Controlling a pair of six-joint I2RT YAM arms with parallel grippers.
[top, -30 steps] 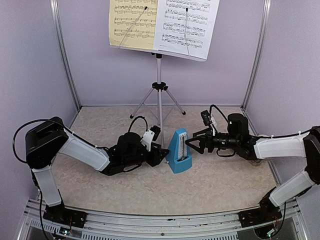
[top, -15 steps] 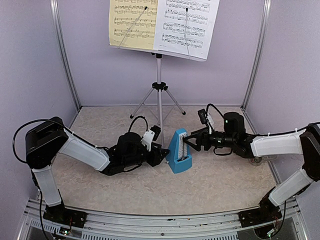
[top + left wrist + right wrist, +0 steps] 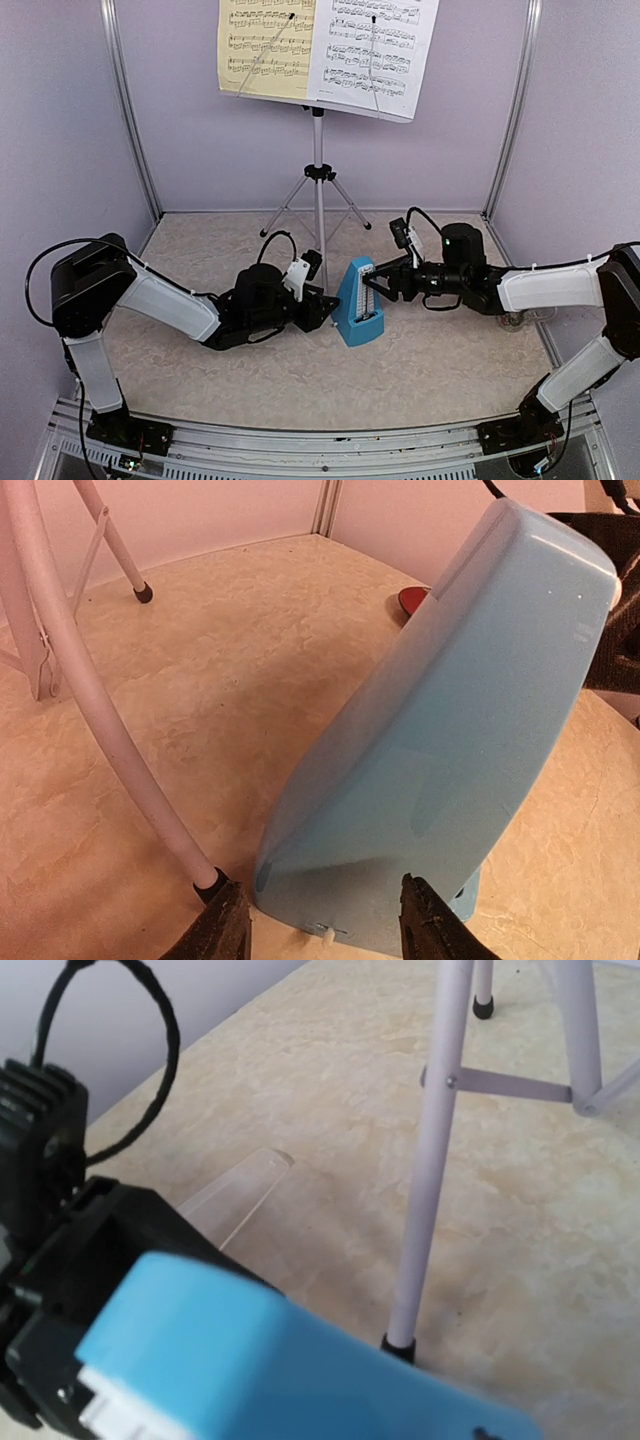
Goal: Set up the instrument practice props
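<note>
Metronome (image 3: 358, 305) setup: left claw (image 3: 325, 925) part open at its base; right claw (image 3: 378, 285) at top, grip unclear; next needs fine pinch.

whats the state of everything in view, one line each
music stand: upright, legs spread
yellow sheet: on the stand, left side
white sheet: on the stand, right side
metronome: upright on the table
red disc: lying on the table
left gripper: at metronome's base, grip unclear
right gripper: at metronome's top, grip unclear
</note>
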